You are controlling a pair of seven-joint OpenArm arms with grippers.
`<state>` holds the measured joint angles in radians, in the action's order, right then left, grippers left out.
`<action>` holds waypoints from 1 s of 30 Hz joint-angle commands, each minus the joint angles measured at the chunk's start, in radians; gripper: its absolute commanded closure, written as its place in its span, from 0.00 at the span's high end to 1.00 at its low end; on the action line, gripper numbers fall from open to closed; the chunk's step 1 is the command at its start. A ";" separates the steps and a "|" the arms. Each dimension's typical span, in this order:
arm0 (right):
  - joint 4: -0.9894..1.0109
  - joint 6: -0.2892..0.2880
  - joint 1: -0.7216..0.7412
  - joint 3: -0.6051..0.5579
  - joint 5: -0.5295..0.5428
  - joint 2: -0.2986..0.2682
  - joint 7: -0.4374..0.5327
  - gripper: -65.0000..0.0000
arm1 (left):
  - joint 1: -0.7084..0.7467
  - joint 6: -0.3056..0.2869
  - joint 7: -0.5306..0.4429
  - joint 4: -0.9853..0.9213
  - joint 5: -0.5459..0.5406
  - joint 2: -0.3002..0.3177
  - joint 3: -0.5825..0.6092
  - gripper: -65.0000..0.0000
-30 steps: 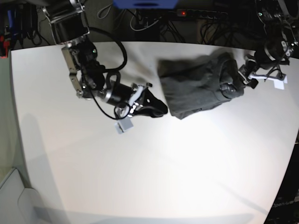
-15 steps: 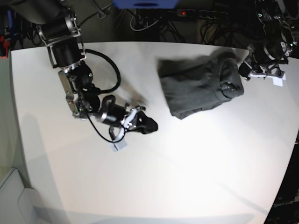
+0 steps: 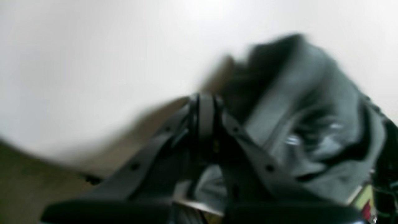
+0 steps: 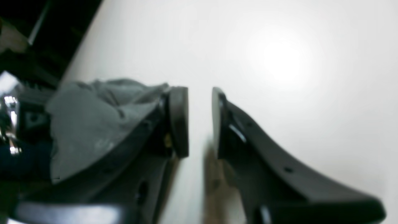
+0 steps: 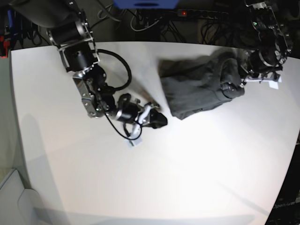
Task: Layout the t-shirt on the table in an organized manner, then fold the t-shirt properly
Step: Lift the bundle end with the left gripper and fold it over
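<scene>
Two grippers are in play; note each against the t-shirt (image 5: pixel 199 84), which lies bunched on the far part of the table (image 5: pixel 150 178), not spread.

Left gripper (image 3: pixel 205 115): you will find its jaws pressed fully together, with nothing visible between the tips in the left wrist view. It sits at the shirt's neck-side edge, just beside the rolled collar; blur prevents telling whether any cloth is pinched. Judged from this placement, it stands ready to draw that edge outward for layout.

Right gripper (image 4: pixel 200 121): its jaws stand partly apart with bare table showing in the gap, so it holds nothing. It hovers low over the table near the shirt's opposite lower corner, pointed at the cloth, probably lining up for a corner grasp.

Compared with the earlier frames:
- The left gripper has closed, from wide apart a second ago.
- The right arm has swung away, then returned toward the shirt corner; its jaw gap is unchanged.
- The shirt's outline has barely shifted.
</scene>
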<state>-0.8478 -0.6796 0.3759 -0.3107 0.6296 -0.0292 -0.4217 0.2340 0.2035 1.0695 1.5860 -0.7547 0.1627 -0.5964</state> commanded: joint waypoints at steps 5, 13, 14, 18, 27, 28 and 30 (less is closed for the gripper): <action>-0.020 -0.019 -0.008 -0.002 -0.009 0.015 0.025 0.17 | -0.081 -0.002 -0.007 -0.029 0.034 -0.007 -0.003 0.00; -0.020 -0.019 -0.107 -0.115 -0.009 0.005 0.028 0.17 | -0.206 -0.002 -0.024 -0.151 0.068 -0.013 0.132 0.00; -0.021 -0.019 -0.122 -0.121 -0.009 -0.004 0.028 0.17 | -0.227 -0.002 -0.035 -0.171 0.068 -0.015 0.148 0.00; -0.118 -0.019 -0.203 -0.156 -0.009 -0.033 0.030 0.17 | -0.299 -0.002 -0.074 -0.243 0.068 -0.025 0.206 0.00; -0.359 -0.019 -0.366 -0.169 -0.009 -0.128 0.022 0.17 | -0.466 -0.002 -0.190 -0.410 0.068 -0.048 0.372 0.00; -0.359 -0.019 -0.372 -0.169 -0.009 -0.137 0.022 0.17 | -0.483 -0.002 -0.203 -0.419 0.062 -0.050 0.381 0.00; -0.359 -0.019 -0.387 -0.167 -0.009 -0.154 0.028 0.17 | -0.522 -0.002 -0.216 -0.418 0.059 -0.064 0.401 0.00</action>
<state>-1.2068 -0.7101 -0.0059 -0.4828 0.6102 -0.1722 -0.3740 -0.2527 0.2131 0.8562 1.1496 -0.6807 0.0967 -0.1967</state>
